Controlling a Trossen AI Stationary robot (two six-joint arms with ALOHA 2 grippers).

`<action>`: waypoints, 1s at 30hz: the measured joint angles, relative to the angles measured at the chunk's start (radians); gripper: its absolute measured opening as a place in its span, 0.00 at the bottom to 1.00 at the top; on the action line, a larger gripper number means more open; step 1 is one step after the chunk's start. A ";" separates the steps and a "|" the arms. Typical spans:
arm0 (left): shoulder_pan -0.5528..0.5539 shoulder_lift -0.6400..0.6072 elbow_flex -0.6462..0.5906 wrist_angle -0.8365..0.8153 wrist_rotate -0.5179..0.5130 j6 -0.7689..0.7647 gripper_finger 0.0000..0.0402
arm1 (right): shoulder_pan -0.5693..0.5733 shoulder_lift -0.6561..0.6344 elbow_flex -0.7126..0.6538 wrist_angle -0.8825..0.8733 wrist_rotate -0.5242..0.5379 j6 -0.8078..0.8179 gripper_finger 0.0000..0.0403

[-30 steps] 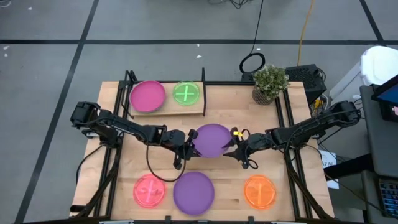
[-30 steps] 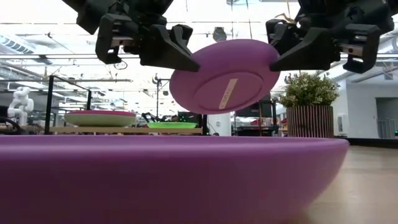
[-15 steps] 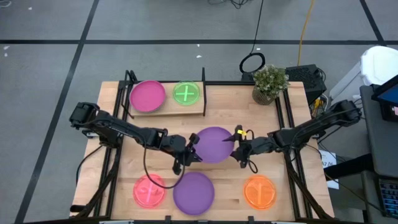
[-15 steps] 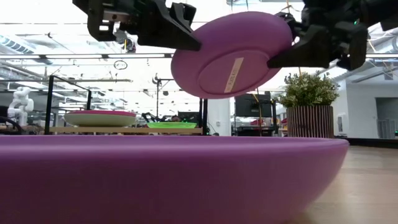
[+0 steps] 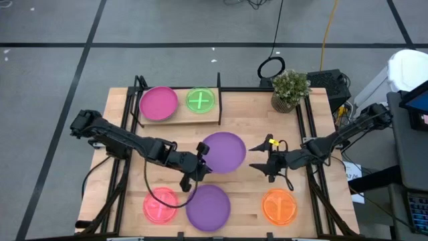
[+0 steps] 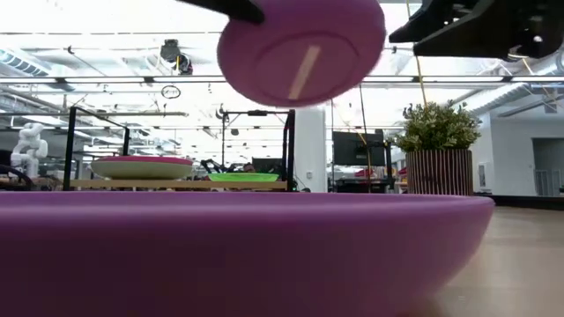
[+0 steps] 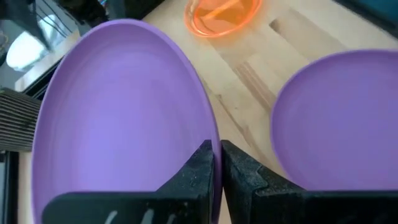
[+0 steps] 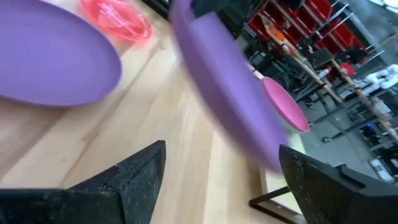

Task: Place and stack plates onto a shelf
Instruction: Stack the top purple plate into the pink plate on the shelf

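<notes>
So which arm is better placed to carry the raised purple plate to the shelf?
Left. Its tool is shut on the raised purple plate, on the side nearer the shelf. The right tool is open, clear of the plate.

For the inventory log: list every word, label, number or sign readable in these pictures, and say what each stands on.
No text can be read.
Raised purple plate, held by the left gripper: a pale strip label on its underside, too blurred to read.
Neon green plate on the shelf: a moulded cross, not lettering.
</notes>
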 joint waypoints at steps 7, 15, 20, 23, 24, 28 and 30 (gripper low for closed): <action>-0.057 -0.045 0.134 -0.256 -0.072 -0.104 0.06 | 0.005 -0.021 0.000 -0.085 0.000 0.000 0.68; -0.135 -0.061 0.238 -0.446 -0.260 -0.179 0.06 | 0.005 -0.018 0.000 -0.095 -0.002 -0.057 0.40; -0.114 -0.061 0.241 -0.562 -0.365 -0.265 0.06 | 0.005 -0.018 0.000 -0.095 -0.003 -0.065 0.26; -0.086 -0.061 0.241 -0.658 -0.416 -0.358 0.06 | 0.005 -0.018 0.000 -0.095 -0.004 -0.066 0.21; -0.073 -0.061 0.241 -0.699 -0.441 -0.391 0.06 | 0.005 -0.018 0.000 -0.095 -0.004 -0.066 0.20; -0.022 -0.061 0.237 -0.810 -0.487 -0.500 0.06 | 0.005 -0.018 0.000 -0.095 -0.004 -0.065 0.17; -0.001 -0.062 0.236 -0.850 -0.485 -0.545 0.06 | 0.005 -0.018 0.000 -0.095 -0.004 -0.066 0.16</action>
